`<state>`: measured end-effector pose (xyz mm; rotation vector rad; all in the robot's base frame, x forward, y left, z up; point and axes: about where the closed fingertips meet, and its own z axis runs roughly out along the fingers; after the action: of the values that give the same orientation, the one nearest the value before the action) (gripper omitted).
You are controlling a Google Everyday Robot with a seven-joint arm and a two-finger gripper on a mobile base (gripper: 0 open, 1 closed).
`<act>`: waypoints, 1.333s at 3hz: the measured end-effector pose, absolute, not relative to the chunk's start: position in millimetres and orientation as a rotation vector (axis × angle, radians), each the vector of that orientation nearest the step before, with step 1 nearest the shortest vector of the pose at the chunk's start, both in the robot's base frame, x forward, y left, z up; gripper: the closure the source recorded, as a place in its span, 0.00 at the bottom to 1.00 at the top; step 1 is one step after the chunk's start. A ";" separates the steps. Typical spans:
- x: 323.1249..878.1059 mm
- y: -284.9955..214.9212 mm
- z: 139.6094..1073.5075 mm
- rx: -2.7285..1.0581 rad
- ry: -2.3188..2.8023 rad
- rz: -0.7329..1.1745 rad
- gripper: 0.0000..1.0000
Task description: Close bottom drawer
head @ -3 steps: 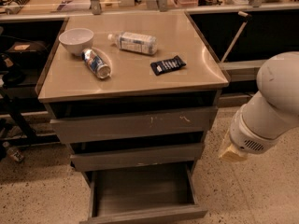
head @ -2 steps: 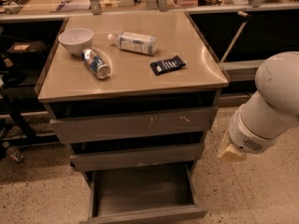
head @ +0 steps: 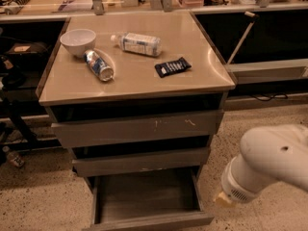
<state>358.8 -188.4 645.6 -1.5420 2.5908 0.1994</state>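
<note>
The bottom drawer (head: pixel 144 198) is the narrowest of the three grey drawers and stands pulled far out, its deep tray empty. Its plain front panel (head: pixel 159 222) lies at the bottom edge of the view. My white arm (head: pixel 272 165) comes in from the lower right. My gripper (head: pixel 223 198) is at the arm's lower left end, just right of the drawer's front right corner and a little apart from it. Only a small yellowish tip of it shows.
The mid-width drawer (head: pixel 142 161) and the widest scratched drawer (head: pixel 137 128) above stick out slightly. On the cabinet top (head: pixel 202 76) lie a white bowl (head: pixel 78 41), a can (head: pixel 98 65), a plastic bottle (head: pixel 137 43) and a dark packet (head: pixel 172 67). Speckled floor (head: pixel 43 201) surrounds the cabinet.
My arm has moved down and slightly left, bringing its end close to the bottom drawer's front right corner. The drawers and the things on top have not moved.
</note>
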 end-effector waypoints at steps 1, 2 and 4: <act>337.5 -183.5 563.3 -1.436 2.688 0.272 1.00; 337.3 -183.6 563.5 -1.438 2.689 0.272 1.00; 307.9 -174.0 470.4 -1.321 2.795 0.477 1.00</act>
<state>307.9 -174.0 470.4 -1.3211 2.7952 0.4766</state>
